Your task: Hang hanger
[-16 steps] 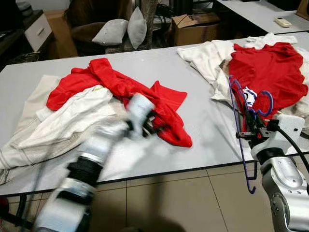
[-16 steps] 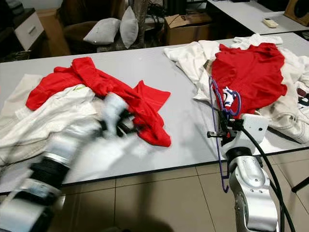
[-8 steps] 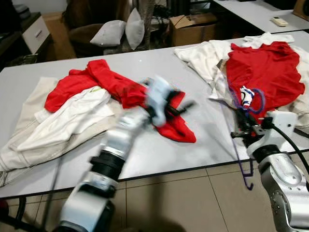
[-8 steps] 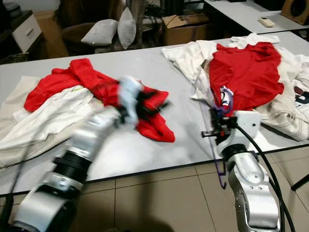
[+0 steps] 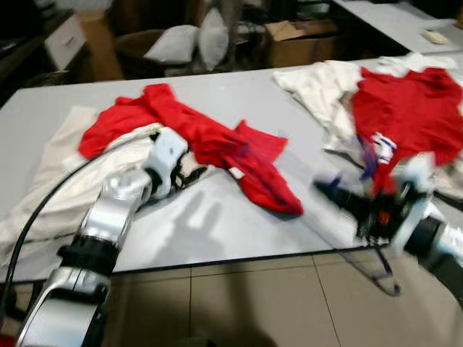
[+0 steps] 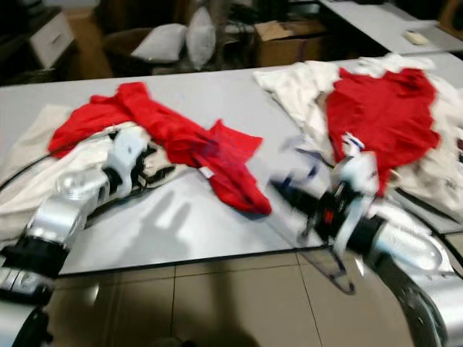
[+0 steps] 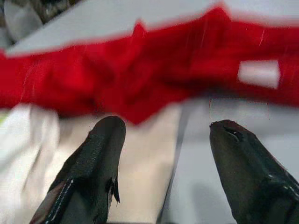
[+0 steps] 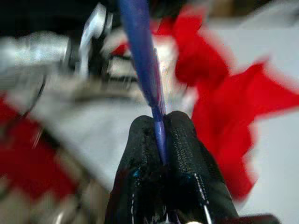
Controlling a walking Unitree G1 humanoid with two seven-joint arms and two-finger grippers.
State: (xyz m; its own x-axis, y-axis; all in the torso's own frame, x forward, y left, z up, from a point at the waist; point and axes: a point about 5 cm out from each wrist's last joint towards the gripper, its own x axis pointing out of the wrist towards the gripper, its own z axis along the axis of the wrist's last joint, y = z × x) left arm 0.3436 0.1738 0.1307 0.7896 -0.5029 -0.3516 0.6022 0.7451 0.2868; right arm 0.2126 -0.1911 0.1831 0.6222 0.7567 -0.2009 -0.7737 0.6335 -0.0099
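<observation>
Motion blurs my right gripper (image 8: pixel 161 140), which has swung inward over the table edge (image 5: pixel 217 262), fingers pinched on the blue hanger (image 8: pixel 140 51). Left gripper (image 7: pixel 163 154) has pulled back, wide open and empty, beside the red shirt (image 5: pixel 217 141); I judge the carry has started.

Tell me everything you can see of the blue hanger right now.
The thin blue wire hanger is pinched between the shut black fingers of the right gripper. It is motion-blurred near the grey table front edge, and its shape is hard to make out. One faint loop hangs below the edge, over the tiled floor.
</observation>
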